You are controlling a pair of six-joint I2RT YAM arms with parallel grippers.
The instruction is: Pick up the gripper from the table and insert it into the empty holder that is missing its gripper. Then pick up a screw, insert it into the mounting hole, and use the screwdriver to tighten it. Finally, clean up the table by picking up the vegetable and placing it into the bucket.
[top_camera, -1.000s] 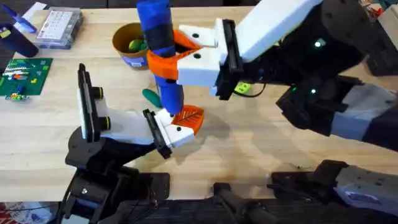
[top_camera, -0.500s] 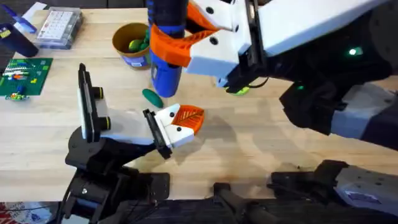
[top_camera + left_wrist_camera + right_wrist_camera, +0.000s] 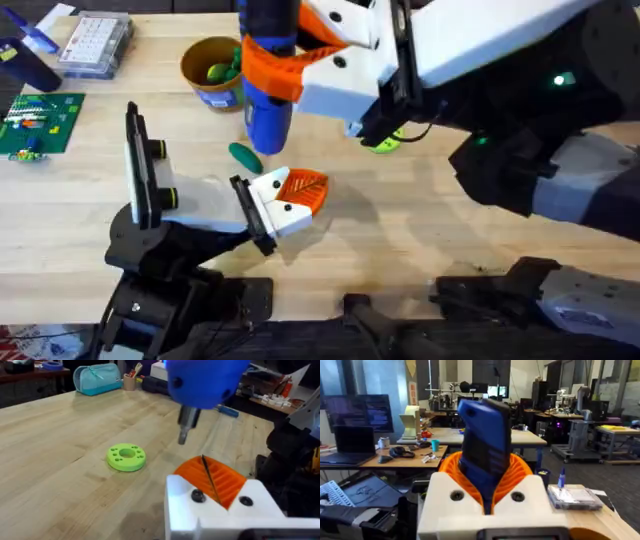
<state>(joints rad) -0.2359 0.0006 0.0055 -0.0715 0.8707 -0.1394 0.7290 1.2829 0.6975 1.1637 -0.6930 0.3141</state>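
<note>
Lifted since a second ago, the screwdriver [image 3: 266,70] hangs clamped in the right gripper [image 3: 290,70] above the gripper [image 3: 303,189] seated in its holder [image 3: 277,210] (mid-table); the vegetable [image 3: 245,157] should come next

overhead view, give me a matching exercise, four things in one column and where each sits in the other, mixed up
Things:
1. screwdriver
2. vegetable
3. gripper
4. bucket

Places:
A. seated in the white holder
B. lying on bare table between bucket and holder
C. near the table's far edge, with green pieces inside
D. held up off the table in the right pincer

Pairs: 1-D, 2-B, 3-A, 4-C
</note>
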